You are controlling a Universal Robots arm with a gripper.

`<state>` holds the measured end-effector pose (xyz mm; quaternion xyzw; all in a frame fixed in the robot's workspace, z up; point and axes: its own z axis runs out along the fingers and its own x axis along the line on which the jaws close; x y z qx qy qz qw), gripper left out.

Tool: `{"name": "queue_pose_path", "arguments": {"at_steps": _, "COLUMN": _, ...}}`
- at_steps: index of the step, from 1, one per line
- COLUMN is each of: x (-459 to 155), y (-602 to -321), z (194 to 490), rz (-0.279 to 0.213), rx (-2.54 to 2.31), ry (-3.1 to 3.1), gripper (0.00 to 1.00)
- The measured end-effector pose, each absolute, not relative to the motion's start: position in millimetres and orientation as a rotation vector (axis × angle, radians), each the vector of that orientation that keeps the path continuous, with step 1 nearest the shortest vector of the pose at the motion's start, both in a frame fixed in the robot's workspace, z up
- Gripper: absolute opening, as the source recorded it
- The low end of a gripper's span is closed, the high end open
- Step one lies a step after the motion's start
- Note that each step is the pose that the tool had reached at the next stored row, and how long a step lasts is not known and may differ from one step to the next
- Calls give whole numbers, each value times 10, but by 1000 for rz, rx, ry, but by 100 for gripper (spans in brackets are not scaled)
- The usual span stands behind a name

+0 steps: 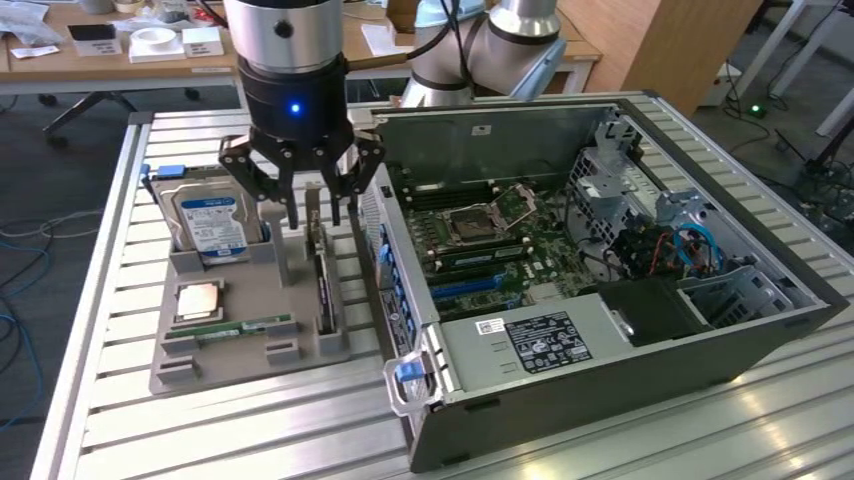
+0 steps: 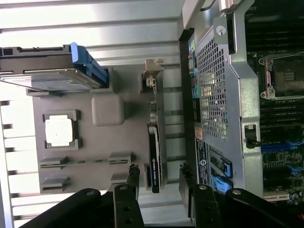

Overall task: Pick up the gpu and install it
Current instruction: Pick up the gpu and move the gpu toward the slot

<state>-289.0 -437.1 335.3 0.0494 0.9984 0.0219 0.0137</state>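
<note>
The hand [image 1: 310, 218] is held open above the grey tray [image 1: 254, 300], nothing gripped; the gpu [image 1: 324, 290] is stood on edge in a slot along the tray's side; if the hand were lowered off-centre, the thin card could be struck or tipped.

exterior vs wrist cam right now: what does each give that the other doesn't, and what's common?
Exterior adds: the arm's body above the gripper, the power supply label, blue cables by the drive bay, and desks behind.
Wrist adds: the case's perforated rear panel face on, and the gaps between the open fingers and the gpu, which stands on edge in the gray tray.
Both: gpu, hard drive, CPU, tray, motherboard socket.
</note>
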Motion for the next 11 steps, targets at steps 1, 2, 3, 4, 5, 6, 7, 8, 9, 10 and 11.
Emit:
{"name": "queue_pose_path", "arguments": {"at_steps": 1, "x": -2890, "y": -4371, "z": 3335, "rz": 68, "rx": 154, "ry": 3110, "gripper": 47}}
{"name": "queue_pose_path", "arguments": {"at_steps": 2, "x": -2890, "y": -4371, "z": 3318, "rz": 68, "rx": 154, "ry": 3110, "gripper": 47}}
{"name": "queue_pose_path", "arguments": {"at_steps": 3, "x": -2890, "y": -4371, "z": 3300, "rz": 68, "rx": 154, "ry": 3110, "gripper": 47}}
{"name": "queue_pose_path", "arguments": {"at_steps": 4, "x": -2890, "y": -4371, "z": 3282, "rz": 68, "rx": 154, "ry": 3110, "gripper": 47}}
{"name": "queue_pose_path", "arguments": {"at_steps": 5, "x": -2890, "y": -4371, "z": 3263, "rz": 68, "rx": 154, "ry": 3110, "gripper": 47}}
{"name": "queue_pose_path", "arguments": {"at_steps": 6, "x": -2890, "y": -4371, "z": 3245, "rz": 68, "rx": 154, "ry": 3110, "gripper": 47}}
{"name": "queue_pose_path", "arguments": {"at_steps": 7, "x": -2890, "y": -4371, "z": 3227, "rz": 68, "rx": 154, "ry": 3110, "gripper": 47}}
{"name": "queue_pose_path", "arguments": {"at_steps": 8, "x": -2890, "y": -4371, "z": 3209, "rz": 68, "rx": 154, "ry": 3110, "gripper": 47}}
{"name": "queue_pose_path", "arguments": {"at_steps": 9, "x": -2890, "y": -4371, "z": 3191, "rz": 68, "rx": 154, "ry": 3110, "gripper": 47}}
{"name": "queue_pose_path", "arguments": {"at_steps": 10, "x": -2890, "y": -4371, "z": 3171, "rz": 68, "rx": 154, "ry": 3110, "gripper": 47}}
{"name": "queue_pose_path", "arguments": {"at_steps": 11, "x": -2890, "y": -4370, "z": 3153, "rz": 68, "rx": 154, "ry": 3110, "gripper": 47}}
